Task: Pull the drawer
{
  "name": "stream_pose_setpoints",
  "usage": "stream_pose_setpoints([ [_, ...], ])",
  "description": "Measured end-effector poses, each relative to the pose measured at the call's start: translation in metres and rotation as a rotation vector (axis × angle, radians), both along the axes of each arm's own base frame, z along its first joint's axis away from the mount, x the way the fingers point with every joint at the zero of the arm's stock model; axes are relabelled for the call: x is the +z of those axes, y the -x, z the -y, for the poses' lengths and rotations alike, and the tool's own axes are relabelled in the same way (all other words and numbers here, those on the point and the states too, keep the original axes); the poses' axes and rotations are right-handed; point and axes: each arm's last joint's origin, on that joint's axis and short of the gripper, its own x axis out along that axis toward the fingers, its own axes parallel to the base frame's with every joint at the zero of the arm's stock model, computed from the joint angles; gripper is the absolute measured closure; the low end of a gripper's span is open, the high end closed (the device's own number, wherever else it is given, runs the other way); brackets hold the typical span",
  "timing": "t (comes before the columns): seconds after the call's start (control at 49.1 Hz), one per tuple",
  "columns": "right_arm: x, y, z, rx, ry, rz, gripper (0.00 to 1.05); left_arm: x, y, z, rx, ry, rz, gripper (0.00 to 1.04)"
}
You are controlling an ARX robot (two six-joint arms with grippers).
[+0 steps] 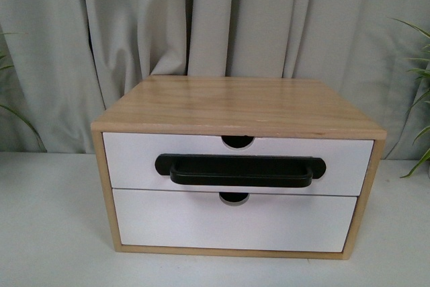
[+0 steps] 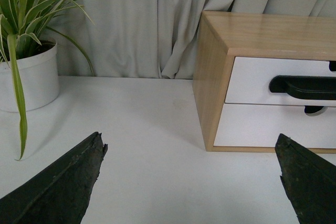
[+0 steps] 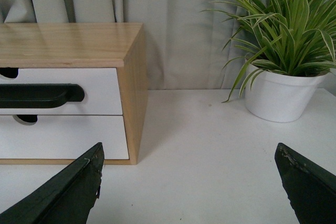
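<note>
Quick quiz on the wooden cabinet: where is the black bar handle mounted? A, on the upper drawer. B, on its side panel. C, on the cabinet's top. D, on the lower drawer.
A: the black bar handle runs across the upper drawer, while the lower drawer front is plain white.

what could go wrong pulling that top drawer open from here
1. The light wood cabinet looks unfixed on the white table. Pulling the long black bar handle might drag the whole box instead of sliding the white-fronted upper drawer out.
2. The handle sits close to the drawer front, so fingers may catch it shallowly and slip.
3. Leafy white-potted plants stand near the open left gripper and open right gripper; swinging in could brush leaves.
</note>
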Motion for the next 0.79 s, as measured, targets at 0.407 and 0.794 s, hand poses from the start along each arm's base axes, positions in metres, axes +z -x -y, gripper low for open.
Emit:
stream_pose_setpoints([
  [0.407,0.0,0.0,0.0,0.0,0.0,0.0,0.09,0.0,0.0,0.0,0.0,0.0,0.0,0.06],
  [0.794,0.0,0.0,0.0,0.0,0.0,0.0,0.09,0.0,0.0,0.0,0.0,0.0,0.0,0.06],
])
